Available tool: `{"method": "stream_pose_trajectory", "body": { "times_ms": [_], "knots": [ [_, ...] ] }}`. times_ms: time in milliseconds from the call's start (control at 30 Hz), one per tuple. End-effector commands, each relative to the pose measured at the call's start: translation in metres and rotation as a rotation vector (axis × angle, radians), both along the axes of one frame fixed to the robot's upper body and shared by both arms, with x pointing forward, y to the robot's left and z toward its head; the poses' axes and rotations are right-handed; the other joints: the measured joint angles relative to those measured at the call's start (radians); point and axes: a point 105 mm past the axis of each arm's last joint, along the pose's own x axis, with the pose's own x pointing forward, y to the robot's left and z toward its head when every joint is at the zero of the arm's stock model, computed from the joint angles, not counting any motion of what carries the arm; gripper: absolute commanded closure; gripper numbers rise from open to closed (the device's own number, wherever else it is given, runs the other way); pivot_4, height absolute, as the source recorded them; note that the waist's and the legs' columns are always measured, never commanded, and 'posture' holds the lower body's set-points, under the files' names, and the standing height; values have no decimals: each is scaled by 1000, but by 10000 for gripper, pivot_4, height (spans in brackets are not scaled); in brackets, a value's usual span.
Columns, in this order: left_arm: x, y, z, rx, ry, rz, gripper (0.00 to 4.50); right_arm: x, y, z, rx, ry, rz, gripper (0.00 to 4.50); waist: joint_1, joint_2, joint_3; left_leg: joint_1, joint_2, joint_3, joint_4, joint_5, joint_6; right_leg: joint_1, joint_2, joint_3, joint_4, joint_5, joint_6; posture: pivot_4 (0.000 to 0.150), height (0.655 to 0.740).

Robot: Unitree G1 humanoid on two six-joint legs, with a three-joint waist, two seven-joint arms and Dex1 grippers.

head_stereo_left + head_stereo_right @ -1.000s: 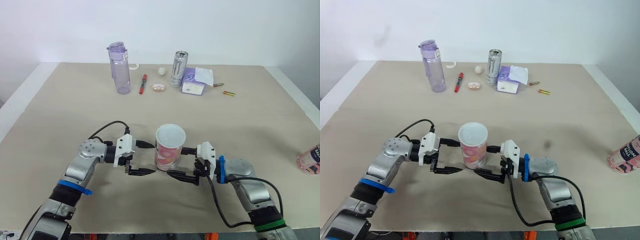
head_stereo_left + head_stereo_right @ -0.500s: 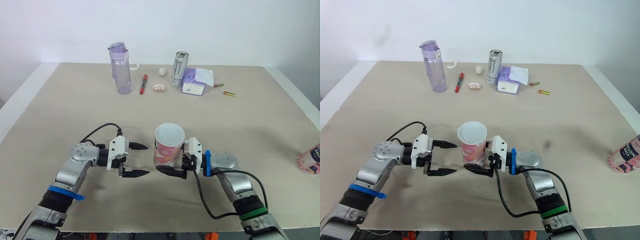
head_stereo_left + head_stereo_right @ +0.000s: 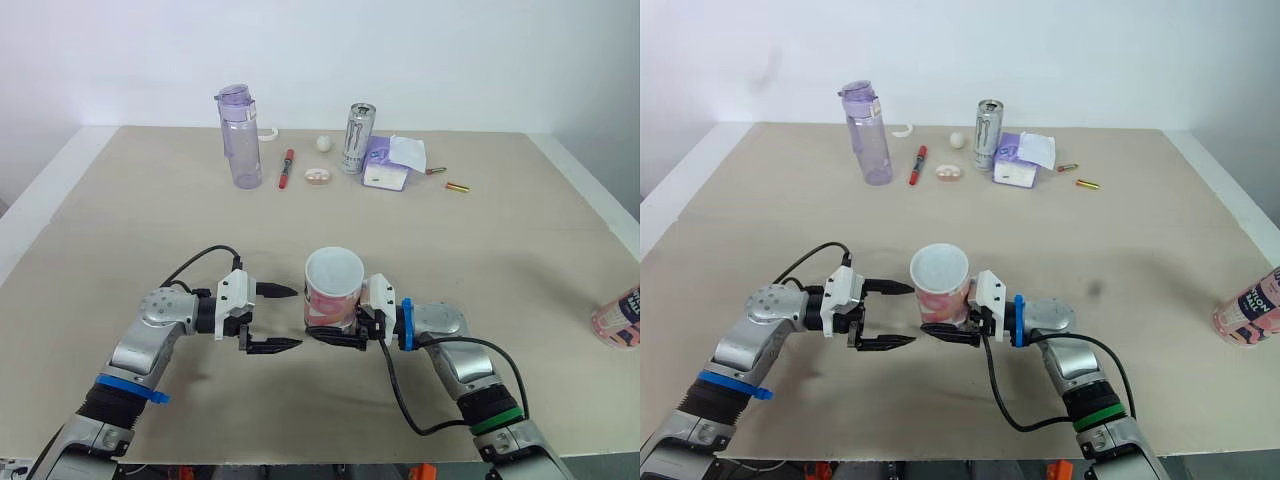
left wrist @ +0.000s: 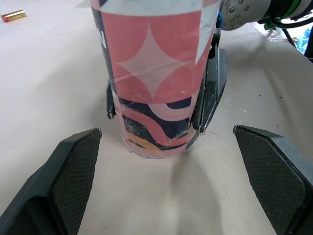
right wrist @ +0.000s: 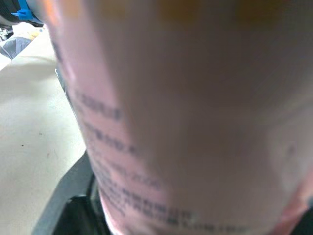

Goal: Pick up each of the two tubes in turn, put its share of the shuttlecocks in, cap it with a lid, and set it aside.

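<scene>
Tube (image 5: 195, 117): blurred in right wrist view, print unreadable; top cut off in left wrist view.
Second tube (image 3: 620, 318): cut by picture edge at right of worktop (image 3: 150, 220).
Pale item (image 3: 318, 177) beside marker (image 3: 287, 167): too small to identify.

Looking over a worktop (image 3: 150, 230) with a tube (image 3: 333, 290) standing upright toward 6 o'clock. Finding the right jaws at its 3 o'clock, pressing its base from both sides, and the left jaws at its 9 o'clock, spread, near but not touching. Passing, along the 12 o'clock side from 11 to 1, a bottle (image 3: 241, 140), pen (image 3: 287, 167), can (image 3: 357, 138), tissue pack (image 3: 392, 165) and batteries (image 3: 458, 186). Meeting a second tube (image 3: 620, 318) at the 3 o'clock edge.
</scene>
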Motion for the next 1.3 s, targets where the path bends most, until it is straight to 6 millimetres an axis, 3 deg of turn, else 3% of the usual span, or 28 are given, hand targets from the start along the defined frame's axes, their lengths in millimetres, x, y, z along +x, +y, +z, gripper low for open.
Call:
{"method": "stream_pose_trajectory", "body": {
  "times_ms": [33, 133, 200, 333, 433, 533, 667, 833, 1067, 1133, 1167, 1200, 1300],
  "knots": [
    [1, -2, 12, -26, -56, -6, 0, 0, -11, 12, 31, -40, -55, 14859, 0, 0, 0, 0, 0, 0, 0, 0, 0, 0, 0, 0, 0, 0, 0, 1500, 7400],
    [4, -3, 16, -30, -62, -7, 0, 4, -35, 28, 110, -45, -207, 14859, 3, 0, 0, 0, -1, 0, 0, 0, 0, 1, -1, 0, 0, 1, -1, 1500, 7400],
    [4, -4, 18, -31, -67, -8, 0, 10, -70, 42, 180, -57, -404, 14859, 11, 0, 0, -1, -1, 0, 0, 0, 0, 0, -1, 0, 0, 1, -1, 1500, 7400],
    [3, -6, 19, -35, -65, -9, 0, 24, -178, 57, 293, -99, -960, 14859, 15, 0, 0, -1, -2, 0, 1, 0, 0, 0, -3, 0, 0, 1, 0, 1500, 7400],
    [3, -9, 17, -33, -62, -13, 0, 23, -227, 54, 318, -99, -1200, 14859, 17, 0, 0, -1, -3, 1, 1, 0, 0, 1, -3, 1, 0, -2, 1, 1500, 7400],
    [4, -12, 18, -36, -64, -20, 0, 23, -264, 48, 344, -77, -1366, 14859, 9, 0, 0, 0, -2, 1, 0, 0, 0, 1, -2, 1, 0, -1, 0, 1500, 7400],
    [8, -19, 28, -91, -63, -17, 0, 24, -290, 36, 327, -58, -1492, 14859, 2, 3, 0, 1, -1, 1, 0, 1, 1, 1, 0, 2, 0, 0, -2, 1500, 7400],
    [6, -23, 33, -118, -53, -34, 0, 23, -309, 20, 298, -19, -1584, 14859, -2, 4, 0, 1, -2, 2, 1, 2, 2, 1, 0, 5, 0, 1, -1, 1500, 7400],
    [4, -23, 31, -116, -33, -31, 0, 20, -311, 9, 251, 24, -1577, 14859, -1, 4, -1, 1, -2, 2, 1, 2, 2, 2, 0, 5, -1, 1, 0, 1500, 7400],
    [3, -24, 29, -110, -31, -32, 0, 18, -309, 7, 269, 45, -1568, 5374, -1, 4, -1, 1, -2, 2, 1, 2, 2, 2, 0, 5, -1, 1, 0, 1500, 7400],
    [3, -24, 28, -109, -30, -32, 0, 17, -308, 6, 263, 48, -1565, 5374, -1, 4, -1, 1, -2, 2, 1, 2, 2, 3, 0, 5, -1, 1, 0, 1500, 7400],
    [3, -24, 28, -108, -29, -32, 0, 15, -306, 5, 253, 50, -1557, 1104, -1, 4, -1, 1, -2, 2, 1, 2, 2, 3, 0, 5, -2, 1, 0, 1500, 7400],
    [3, -23, 27, -103, -28, -31, 0, 8, -299, 1, 231, 64, -1541, 1104, -1, 5, -1, 1, -2, 1, 1, 2, 2, 3, 0, 5, -2, 0, 1, 1500, 7400]
  ]
}}
